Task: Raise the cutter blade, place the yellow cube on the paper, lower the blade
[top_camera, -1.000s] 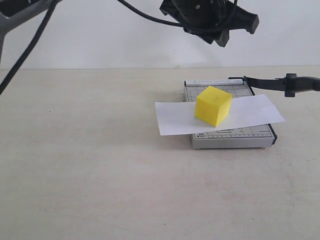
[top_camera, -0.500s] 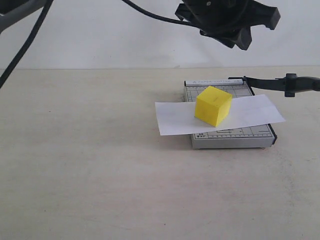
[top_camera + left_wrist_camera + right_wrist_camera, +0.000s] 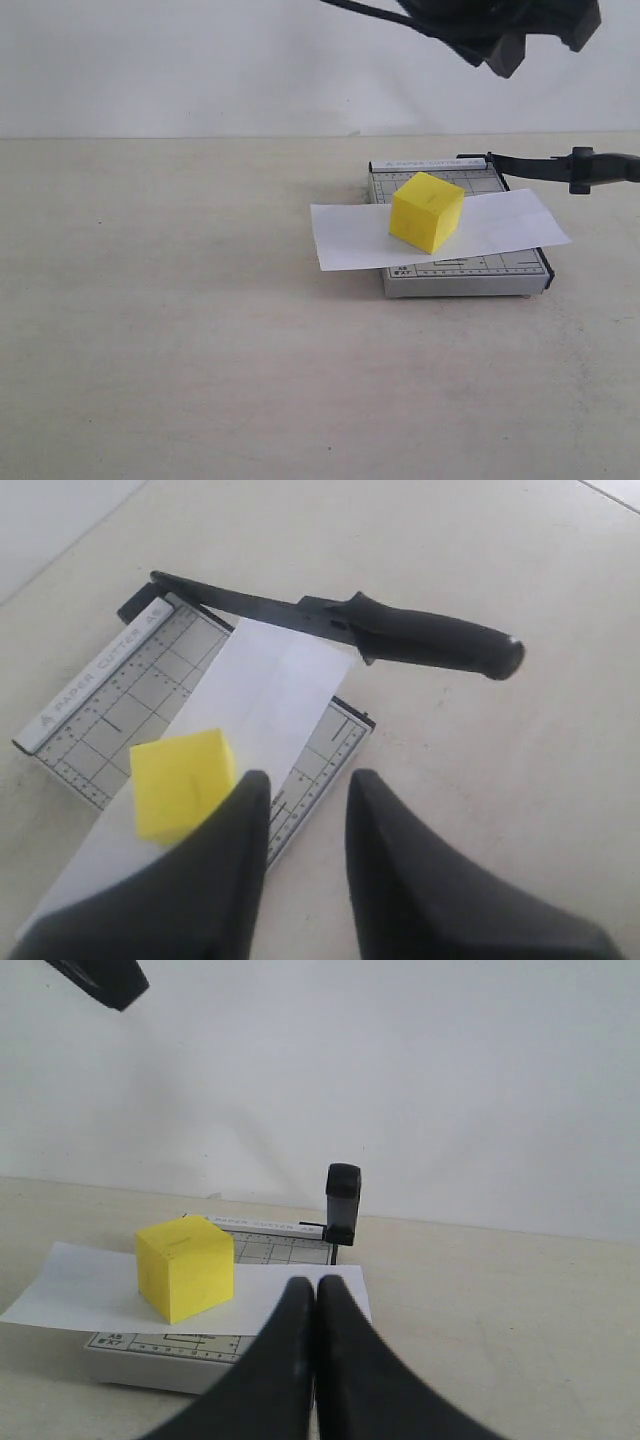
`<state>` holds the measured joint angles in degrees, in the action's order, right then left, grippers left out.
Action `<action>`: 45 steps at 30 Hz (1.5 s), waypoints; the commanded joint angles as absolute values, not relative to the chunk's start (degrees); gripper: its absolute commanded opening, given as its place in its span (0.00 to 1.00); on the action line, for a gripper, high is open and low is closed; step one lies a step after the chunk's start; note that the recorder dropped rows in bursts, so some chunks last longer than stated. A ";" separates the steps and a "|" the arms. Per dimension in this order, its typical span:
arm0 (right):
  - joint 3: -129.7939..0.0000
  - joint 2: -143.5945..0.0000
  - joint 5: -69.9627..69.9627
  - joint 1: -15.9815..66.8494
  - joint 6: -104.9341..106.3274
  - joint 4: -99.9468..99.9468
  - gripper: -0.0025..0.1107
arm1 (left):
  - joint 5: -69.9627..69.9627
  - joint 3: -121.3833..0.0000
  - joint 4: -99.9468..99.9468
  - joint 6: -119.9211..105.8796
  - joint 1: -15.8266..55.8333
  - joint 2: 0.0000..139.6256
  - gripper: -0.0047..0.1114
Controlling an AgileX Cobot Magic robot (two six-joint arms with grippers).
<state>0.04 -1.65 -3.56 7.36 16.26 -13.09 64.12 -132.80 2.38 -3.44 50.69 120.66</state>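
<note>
From here the yellow cube (image 3: 427,212) looks matt, its faces dull and even; whether it is foam or painted wood I can't tell. The paper (image 3: 350,236) is plain white, smooth, without gloss. The cutter base (image 3: 110,695) is grey, smooth, printed with a fine grid. The cutter blade (image 3: 430,640) is black, and its thick handle looks like moulded plastic with a soft sheen along the top. The tabletop (image 3: 180,330) is pale beige, matt, faintly speckled. The left hand (image 3: 308,780) and right hand (image 3: 316,1285) have smooth, satin-black fingers.
</note>
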 commanded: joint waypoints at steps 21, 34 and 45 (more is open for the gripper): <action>0.00 -1.26 -2.86 7.21 16.37 -13.23 0.02 | 17.10 -54.78 1.59 0.00 56.02 67.35 0.27; 0.00 -1.26 -2.86 7.21 16.37 -13.23 0.02 | 17.62 -26.94 5.26 0.00 56.02 41.60 0.27; 0.00 -1.26 -3.37 7.21 16.37 -13.23 0.02 | -2.74 -17.03 -3.53 -5.10 56.02 39.07 0.27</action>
<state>0.04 -1.65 -3.56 7.36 16.26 -13.09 10.10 -19.53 2.96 -2.80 55.85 39.52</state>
